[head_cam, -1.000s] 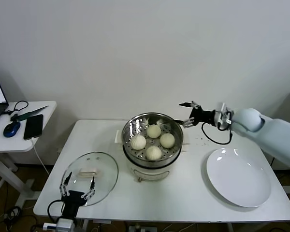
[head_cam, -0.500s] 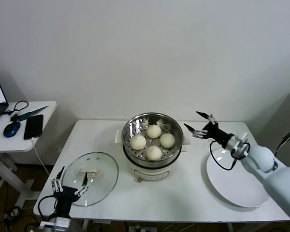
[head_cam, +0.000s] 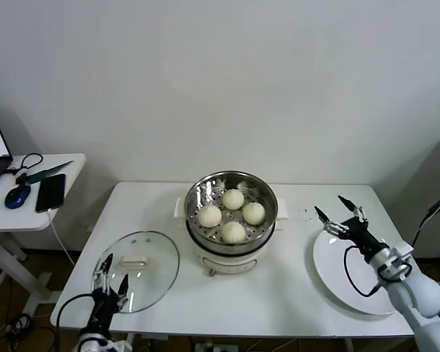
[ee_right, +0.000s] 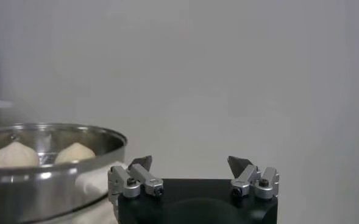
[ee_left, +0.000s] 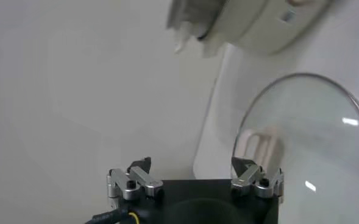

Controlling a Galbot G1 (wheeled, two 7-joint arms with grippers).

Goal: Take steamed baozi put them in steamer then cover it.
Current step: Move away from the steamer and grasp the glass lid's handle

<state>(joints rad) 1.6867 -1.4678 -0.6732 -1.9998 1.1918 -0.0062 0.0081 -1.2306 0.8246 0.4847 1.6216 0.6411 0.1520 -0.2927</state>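
Head view: I see four baozi (head_cam: 233,215) in the steamer (head_cam: 231,192), glass lid (head_cam: 138,269) on the counter (head_cam: 279,293); wrist views show both grippers' (ee_left: 195,181) (ee_right: 193,175) jaws spread, empty.

Both arms low at the near corners, hands spread and holding nothing.

The left hand (head_cam: 111,276) sits at the near left edge of the counter, fingers apart and pointing up and away from the robot. The right hand (head_cam: 340,215) reaches from the near right, its white forearm angling toward the far left, fingers splayed wide over the right side of the counter.
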